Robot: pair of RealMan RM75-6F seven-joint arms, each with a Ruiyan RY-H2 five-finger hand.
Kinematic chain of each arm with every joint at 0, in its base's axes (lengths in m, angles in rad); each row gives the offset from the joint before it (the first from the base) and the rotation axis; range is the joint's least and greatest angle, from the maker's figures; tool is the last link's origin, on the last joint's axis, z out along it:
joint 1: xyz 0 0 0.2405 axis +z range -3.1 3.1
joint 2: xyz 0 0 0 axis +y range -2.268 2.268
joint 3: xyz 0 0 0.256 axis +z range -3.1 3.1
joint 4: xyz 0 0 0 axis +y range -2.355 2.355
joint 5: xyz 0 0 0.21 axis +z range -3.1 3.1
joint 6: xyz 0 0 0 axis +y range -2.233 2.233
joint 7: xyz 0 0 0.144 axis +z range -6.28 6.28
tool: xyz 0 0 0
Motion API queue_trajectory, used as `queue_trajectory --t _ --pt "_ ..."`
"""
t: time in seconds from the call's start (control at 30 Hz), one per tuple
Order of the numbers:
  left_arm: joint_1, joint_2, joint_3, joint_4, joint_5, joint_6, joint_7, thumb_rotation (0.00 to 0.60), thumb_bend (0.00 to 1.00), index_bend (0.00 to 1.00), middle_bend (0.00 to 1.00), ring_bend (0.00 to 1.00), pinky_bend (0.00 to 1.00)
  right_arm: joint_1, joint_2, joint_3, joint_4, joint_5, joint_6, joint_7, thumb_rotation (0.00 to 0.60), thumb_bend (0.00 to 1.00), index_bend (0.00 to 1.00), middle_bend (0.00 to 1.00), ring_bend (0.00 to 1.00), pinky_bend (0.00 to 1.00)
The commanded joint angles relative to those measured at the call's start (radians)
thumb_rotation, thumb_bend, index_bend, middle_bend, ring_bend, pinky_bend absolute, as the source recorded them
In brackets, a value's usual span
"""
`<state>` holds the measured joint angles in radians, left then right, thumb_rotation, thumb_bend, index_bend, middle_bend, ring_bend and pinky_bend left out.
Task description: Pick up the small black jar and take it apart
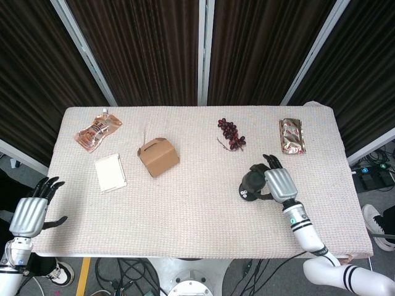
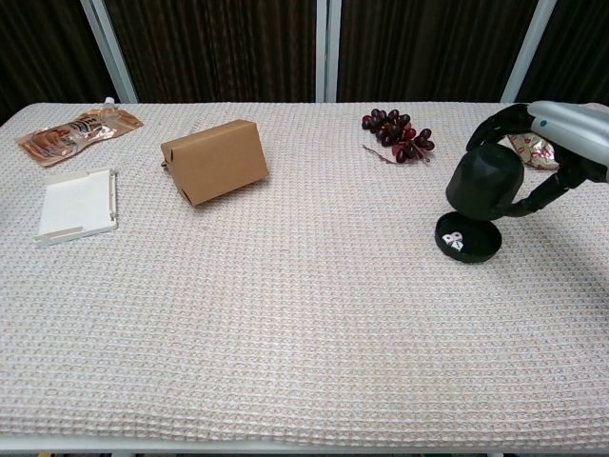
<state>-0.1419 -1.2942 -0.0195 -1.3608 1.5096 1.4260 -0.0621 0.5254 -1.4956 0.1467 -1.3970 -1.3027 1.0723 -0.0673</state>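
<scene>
Already the small black jar (image 2: 485,183) is coming apart at the right side of the tabletop (image 1: 197,209): the right hand (image 1: 279,184) is wrapping its fingers (image 2: 500,122) around the jar's upper piece and holding it just above the shallow black base (image 2: 467,238), which is lying on the cloth with a few small white pieces (image 2: 457,240) sitting in it. The left hand (image 1: 31,213) is hanging off the near left edge, fingers spread and holding nothing.

The main risk is that one hand is doing the work alone. With nothing steadying the base, any sideways drag as the top is lifting could slide or flip it and scatter the white pieces. The rounded top could also be slipping in a loose grasp; from the chest view I cannot tell how firmly the fingers are pressing. If it drops, it is landing on the base or rolling toward the grapes (image 2: 398,135).
</scene>
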Motion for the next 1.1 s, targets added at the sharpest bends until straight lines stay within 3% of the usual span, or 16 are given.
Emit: queue_trajectory --t 0.03,0.5,0.57,0.67,0.77,0.93,1.1 --pt "0.0 0.0 -0.001 -0.001 0.0 0.0 0.0 0.6 0.02 0.16 0.11 0.08 0.31 -0.018 0.026 0.006 0.0 0.015 0.013 0.008 0.6 0.1 0.33 0.37 0.01 0.0" --pt "-0.005 -0.005 -0.001 -0.002 0.001 -0.004 0.008 0.6 0.02 0.17 0.11 0.08 0.31 -0.084 0.056 -0.035 0.099 0.058 -0.018 0.071 0.6 0.1 0.33 0.36 0.01 0.0" --pt "-0.005 -0.003 -0.001 -0.004 0.0 -0.005 0.011 0.6 0.02 0.17 0.11 0.08 0.31 -0.082 0.059 -0.041 0.104 0.063 -0.039 0.063 0.6 0.09 0.29 0.31 0.0 0.0" --pt "-0.005 0.0 -0.002 -0.008 -0.002 -0.005 0.013 0.6 0.02 0.17 0.11 0.08 0.31 -0.074 0.081 -0.047 0.086 0.071 -0.082 0.061 0.6 0.02 0.13 0.13 0.0 0.0" --pt "-0.005 0.002 -0.004 -0.011 -0.002 -0.002 0.015 0.6 0.02 0.17 0.11 0.08 0.31 -0.069 0.103 -0.046 0.063 0.078 -0.103 0.059 0.6 0.0 0.03 0.03 0.0 0.0" --pt "-0.004 0.004 -0.003 -0.016 0.001 0.001 0.017 0.6 0.02 0.17 0.11 0.08 0.31 -0.078 0.124 -0.041 0.028 0.069 -0.079 0.058 0.6 0.0 0.0 0.02 0.0 0.0" --pt "-0.005 0.011 -0.006 -0.027 0.004 0.009 0.025 0.6 0.02 0.17 0.11 0.08 0.31 -0.113 0.187 -0.034 -0.055 -0.019 0.035 0.112 0.6 0.0 0.0 0.02 0.0 0.0"
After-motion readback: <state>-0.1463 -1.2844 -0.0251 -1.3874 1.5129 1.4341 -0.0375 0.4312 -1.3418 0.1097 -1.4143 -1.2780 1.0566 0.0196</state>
